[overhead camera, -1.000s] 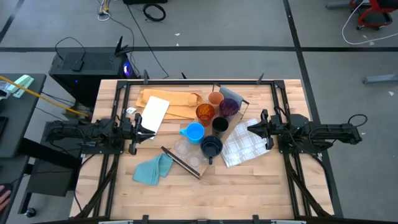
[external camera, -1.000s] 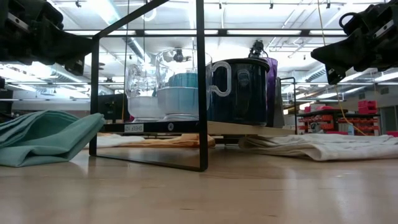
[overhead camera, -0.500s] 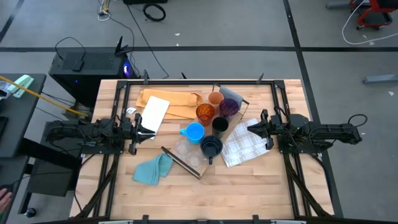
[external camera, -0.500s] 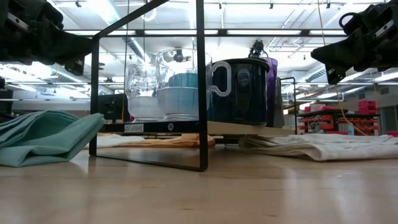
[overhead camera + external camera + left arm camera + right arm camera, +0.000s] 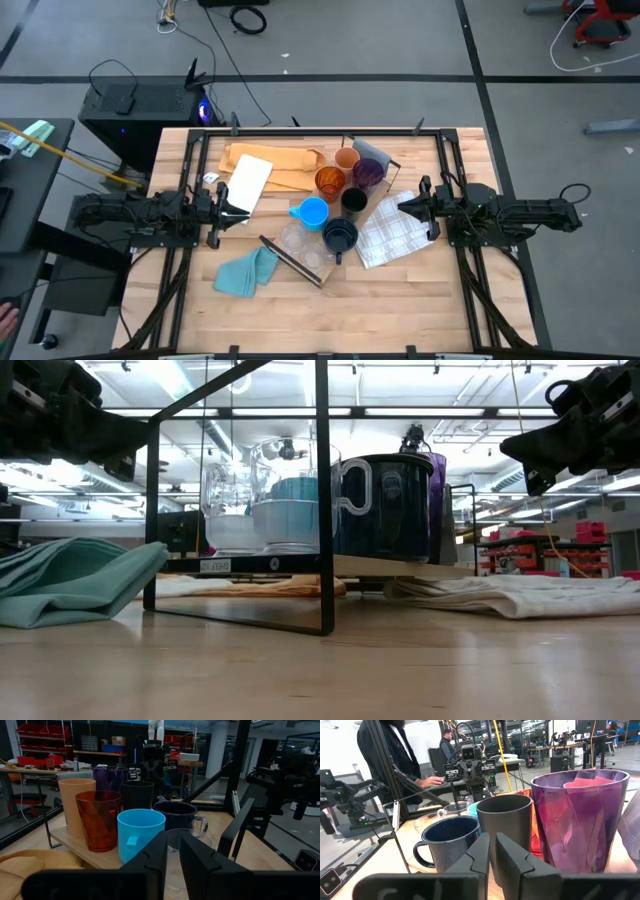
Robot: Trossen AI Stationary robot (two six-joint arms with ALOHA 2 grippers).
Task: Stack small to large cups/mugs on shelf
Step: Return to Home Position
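The shelf (image 5: 318,272) lies slantwise across the table's middle, and the cups stand upright on it. From the far end they are the tan cup (image 5: 347,158), purple tumbler (image 5: 368,172), amber cup (image 5: 330,181), black cup (image 5: 353,200), light blue mug (image 5: 312,212), dark mug (image 5: 340,237) and two clear cups (image 5: 293,238). My left gripper (image 5: 240,210) hovers left of the shelf, slightly open and empty, facing the cups (image 5: 141,832). My right gripper (image 5: 403,208) hovers right of the shelf over the white checked cloth, shut and empty, facing the black cup (image 5: 504,827).
A teal cloth (image 5: 245,272) lies near the shelf's near end, and a white checked cloth (image 5: 392,232) lies to its right. A folded orange-tan cloth and a white card (image 5: 247,182) lie at the far left. People show in the room behind (image 5: 385,760).
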